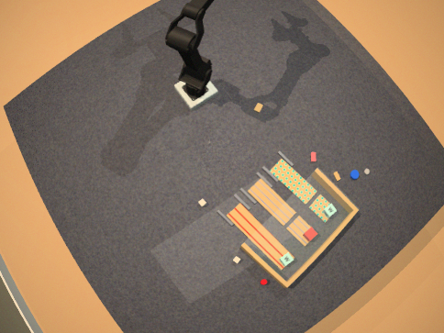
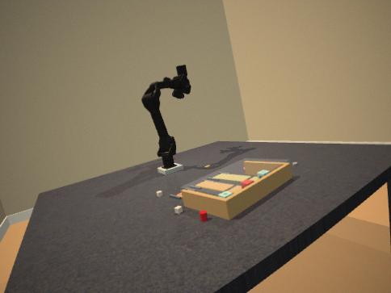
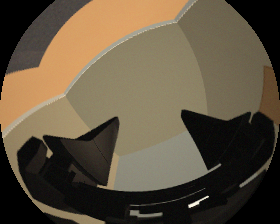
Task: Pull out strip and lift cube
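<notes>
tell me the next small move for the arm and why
Probably swing down toward the grey handle of the red-striped strip. That strip looks unbroken and carries a labelled cube, while the dotted and plain orange strips show gaps. The pincer is open, empty, raised high and pointed away from the tray.

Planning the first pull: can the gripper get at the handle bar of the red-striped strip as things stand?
Probably yes. The gripper is open and raised well above the table, holding nothing. The red-striped strip's grey bar lies outside the tray's open side, with only a small cube nearby.
</notes>
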